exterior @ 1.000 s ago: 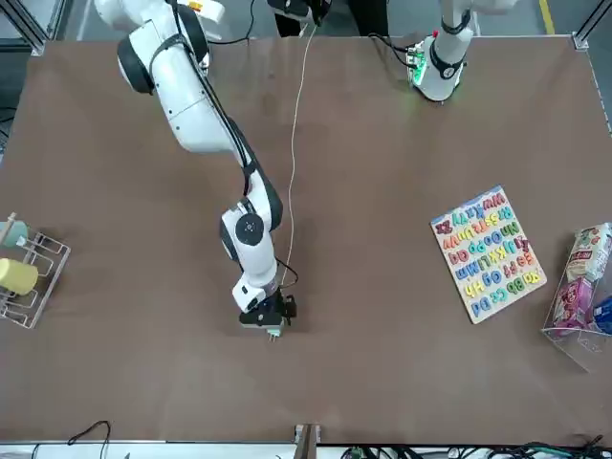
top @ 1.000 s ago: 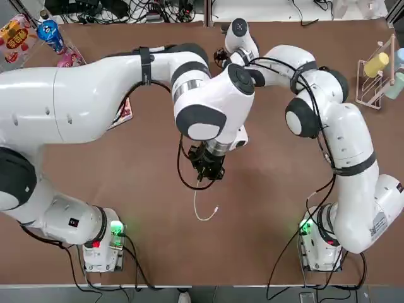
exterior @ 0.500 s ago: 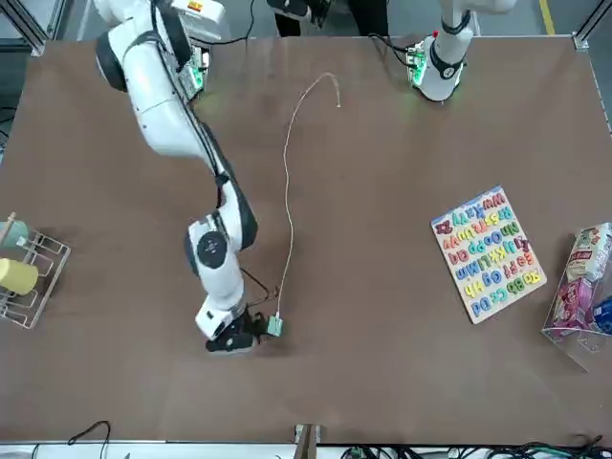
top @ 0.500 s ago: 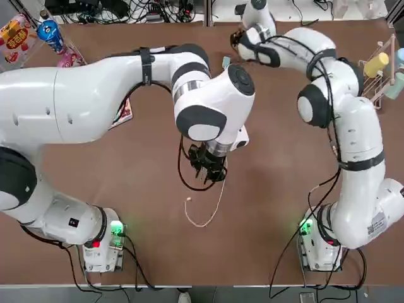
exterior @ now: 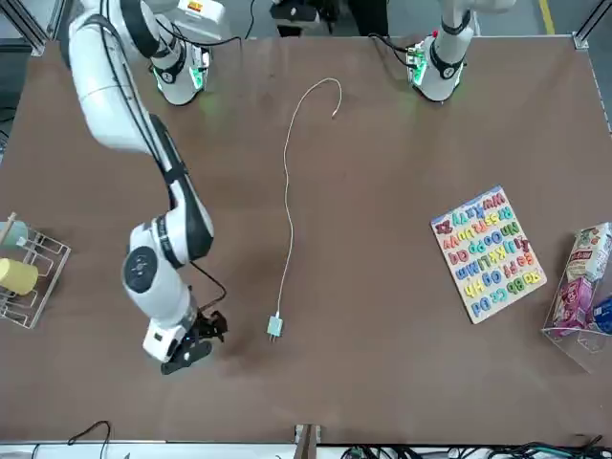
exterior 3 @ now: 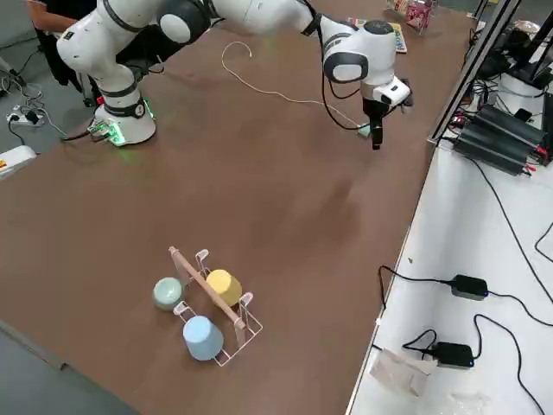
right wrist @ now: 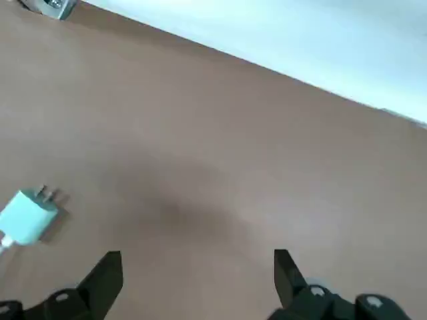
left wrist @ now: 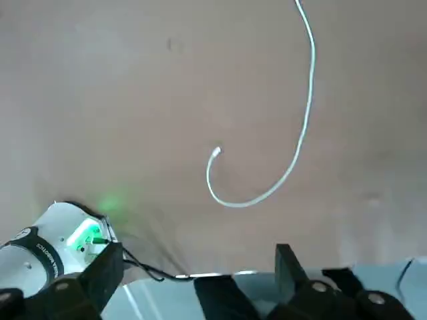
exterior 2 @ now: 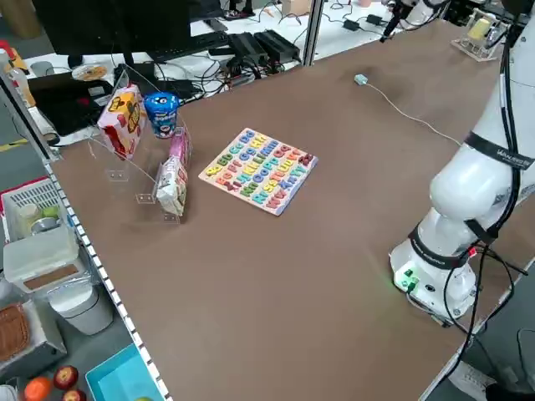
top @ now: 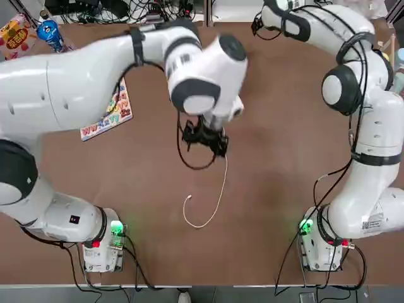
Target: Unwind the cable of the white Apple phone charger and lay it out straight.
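Note:
The white Apple phone charger (exterior: 274,327) lies on the brown table near the far edge, also seen as a pale block (right wrist: 27,217) with its prongs showing. Its cable (exterior: 286,191) runs almost straight toward my bases, then hooks round to the connector tip (exterior: 334,114). My left gripper (top: 205,137) hangs open above the cable (top: 224,183), with the hooked end (left wrist: 306,120) and tip (left wrist: 216,153) lying free beyond it. My right gripper (exterior: 201,337) is open and empty, off to my right of the charger near the far edge.
An alphabet puzzle board (exterior: 488,253) lies on my left side, with snack packets in a clear stand (exterior: 579,287) beyond it. A wire rack with cups (exterior: 24,273) stands at my far right. Both arm bases sit at the near edge.
My left gripper opened and let go of the cable's end, which dropped to the table in a hook. My right gripper swung away from the charger toward my right.

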Controlling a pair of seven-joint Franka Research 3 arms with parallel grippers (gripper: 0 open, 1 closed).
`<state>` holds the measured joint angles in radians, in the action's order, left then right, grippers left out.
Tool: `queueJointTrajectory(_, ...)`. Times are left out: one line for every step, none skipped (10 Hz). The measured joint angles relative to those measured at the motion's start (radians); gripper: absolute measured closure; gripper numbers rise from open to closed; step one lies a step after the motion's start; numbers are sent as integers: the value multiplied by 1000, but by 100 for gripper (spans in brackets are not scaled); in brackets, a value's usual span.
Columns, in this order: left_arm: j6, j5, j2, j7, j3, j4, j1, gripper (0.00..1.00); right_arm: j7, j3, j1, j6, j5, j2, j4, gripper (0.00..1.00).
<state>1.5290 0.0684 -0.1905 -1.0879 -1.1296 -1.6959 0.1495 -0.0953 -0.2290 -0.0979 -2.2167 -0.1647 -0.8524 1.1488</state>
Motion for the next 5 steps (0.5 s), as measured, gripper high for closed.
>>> queueJointTrajectory(0, 2, 1, 0, 3, 21, -70, 0, -65, -20, 44, 64, 0, 24, -7, 0)
queueJointTrajectory(0, 11, 1, 0, 5, 41, -140, 0, -100, -23, 72, 133, 0, 70, -14, 0)
queueJointTrajectory(-1, 32, 4, -11, 6, 54, -199, 0, -108, -23, 93, 212, 3, 130, -9, 0)
queueJointTrajectory(-1, 52, 10, -39, 6, 61, -252, 0, -109, -23, 124, 286, 12, 203, 21, 0)
queueJointTrajectory(-4, 62, 21, -62, 5, 63, -306, 0, -102, -18, 158, 329, 27, 282, 85, 0)
